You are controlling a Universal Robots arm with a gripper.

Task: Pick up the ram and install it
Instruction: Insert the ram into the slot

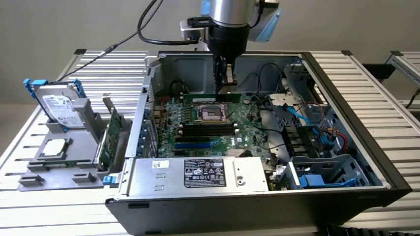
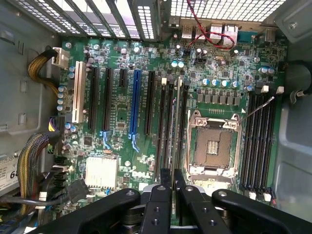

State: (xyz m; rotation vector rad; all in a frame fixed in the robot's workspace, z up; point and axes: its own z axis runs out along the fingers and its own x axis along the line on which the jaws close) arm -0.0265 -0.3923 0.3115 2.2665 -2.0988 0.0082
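The gripper point(image 1: 225, 88) was pinched narrow on the ram point(image 1: 200, 97) — held edge-down. It hung over the slots point(image 2: 165, 122) beside the socket point(image 2: 213, 146)

I'm seeing the slatted metal table point(image 1: 371, 86) carrying the open computer case point(image 1: 262, 212), with a grey parts holder point(image 1: 66, 172) sitting just beside it on the exterior view's left.
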